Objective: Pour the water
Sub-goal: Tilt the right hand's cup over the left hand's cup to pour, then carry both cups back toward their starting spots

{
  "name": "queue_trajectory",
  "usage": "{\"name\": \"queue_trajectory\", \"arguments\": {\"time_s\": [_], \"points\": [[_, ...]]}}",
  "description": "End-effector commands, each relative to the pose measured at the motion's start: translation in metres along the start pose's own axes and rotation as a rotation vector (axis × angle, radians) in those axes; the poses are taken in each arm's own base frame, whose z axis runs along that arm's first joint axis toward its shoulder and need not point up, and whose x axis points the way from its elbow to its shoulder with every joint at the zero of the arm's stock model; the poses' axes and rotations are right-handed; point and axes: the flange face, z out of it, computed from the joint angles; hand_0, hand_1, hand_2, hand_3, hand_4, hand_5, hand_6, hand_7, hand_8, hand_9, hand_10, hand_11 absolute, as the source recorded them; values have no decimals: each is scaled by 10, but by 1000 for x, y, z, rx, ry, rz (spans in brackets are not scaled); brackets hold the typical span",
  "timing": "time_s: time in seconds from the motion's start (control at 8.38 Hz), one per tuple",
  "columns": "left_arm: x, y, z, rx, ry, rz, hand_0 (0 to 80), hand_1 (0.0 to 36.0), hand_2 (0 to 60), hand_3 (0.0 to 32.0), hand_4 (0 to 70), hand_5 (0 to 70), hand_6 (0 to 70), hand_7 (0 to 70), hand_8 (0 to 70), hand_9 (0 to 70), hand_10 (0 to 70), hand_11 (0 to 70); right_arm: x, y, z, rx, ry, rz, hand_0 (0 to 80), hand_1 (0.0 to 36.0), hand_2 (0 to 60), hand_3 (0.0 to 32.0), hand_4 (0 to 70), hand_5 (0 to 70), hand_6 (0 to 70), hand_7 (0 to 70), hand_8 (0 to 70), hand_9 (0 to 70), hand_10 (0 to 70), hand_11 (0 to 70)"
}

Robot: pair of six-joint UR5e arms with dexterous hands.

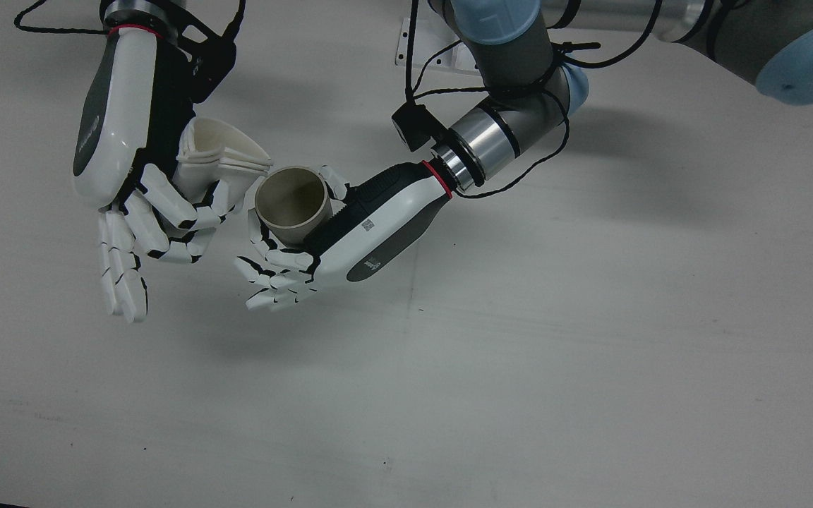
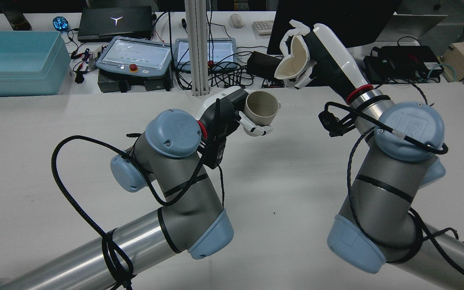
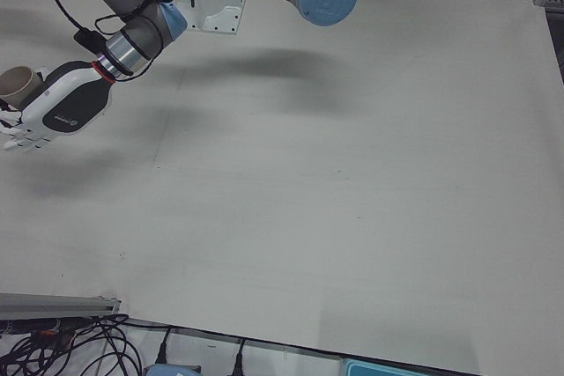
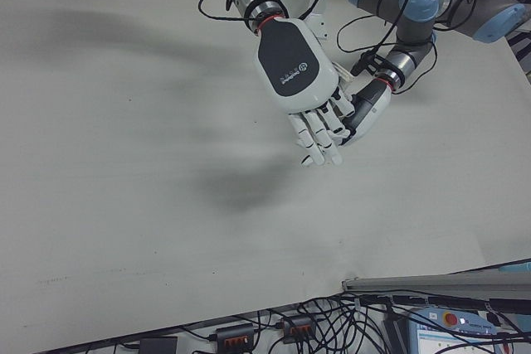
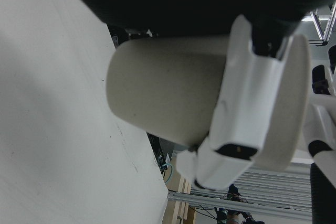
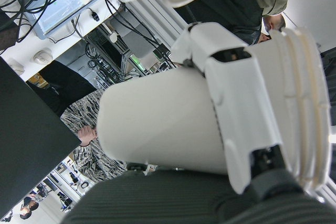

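Right hand (image 1: 131, 204): fingers wrapped round a white paper cup with a squashed, ribbed rim (image 1: 219, 159), raised and tipped toward the other arm.

Left hand (image 1: 322, 240): fingers closed round a beige cylindrical paper cup (image 1: 292, 204), held upright w/ mouth up, clear of the white table (image 1: 519, 353). Front view shows the white cup's rim just beside the beige cup's rim, at its upper-left; rear view shows the white cup higher than the beige one.

Likely step: pour in progress or about to start.

Risks:
- White cup's mouth is crushed into an irregular lip. Stream could leave off-axis and miss the beige cup.
- Tight grip on thin paper walls may deform the cup further and spill.
- Rims are close; more tilt could knock the beige cup in its grasp.

Not resolved:
- No water visible in either cup; the beige cup's interior looks dry, as far as can be seen.
- Left-front view cuts off the left hand at the frame edge.
- Right-front view: the right hand's back hides both cups.
- Hand views show cup walls only, no contents.
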Motion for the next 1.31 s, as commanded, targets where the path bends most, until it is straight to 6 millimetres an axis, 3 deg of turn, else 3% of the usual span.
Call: {"name": "queue_trajectory", "arguments": {"time_s": [0.0,0.12,0.24,0.36,0.48,0.72,0.84,0.96,1.07,1.19], "points": [[7,-3,0,2,6,0,800,360,600,0,700,700,254,306,140,88,50,97,-25,-27,-29,61,-79,14,800,360,600,0,700,700,330,596,56,105,32,89],[19,-11,-3,-4,23,-16,800,360,600,0,700,700,253,303,140,88,52,99,-59,-80,-57,135,-158,26,800,360,600,0,650,700,300,559,50,97,42,105],[19,-39,-11,24,24,-68,800,360,600,0,700,700,243,296,140,89,53,101,-62,-130,-69,193,-169,109,800,360,600,0,578,700,290,530,48,92,67,144],[19,-62,-29,25,27,-80,800,360,600,0,700,700,230,289,137,86,57,106,-42,-175,-80,262,-149,259,800,360,600,0,555,700,311,549,55,96,95,184],[25,-106,-66,33,39,-75,800,360,600,0,700,700,209,278,124,75,63,116,-30,-226,-83,338,-147,383,800,360,600,0,512,700,310,532,71,99,117,215],[57,-211,-144,41,39,-56,800,360,600,0,700,700,201,275,122,78,72,129,-50,-317,-79,317,-168,450,800,360,600,0,336,700,292,484,81,99,120,223],[80,-265,-187,56,45,-40,800,360,600,0,700,700,196,276,116,74,72,130,-32,-368,-71,256,-186,480,800,360,600,0,292,700,316,517,102,126,127,235],[106,-314,-229,73,65,-27,800,360,600,0,700,700,188,273,115,73,70,127,21,-423,-79,238,-170,531,800,360,600,0,317,700,319,520,102,123,126,232],[128,-348,-267,83,82,-14,800,360,600,0,700,700,187,273,114,73,70,127,76,-470,-89,223,-144,548,800,360,600,0,348,700,324,534,100,120,127,232],[149,-368,-294,92,111,-3,800,360,600,0,700,700,188,275,117,75,72,129,132,-517,-103,223,-132,575,800,360,600,0,333,700,323,528,104,121,130,237]]}}
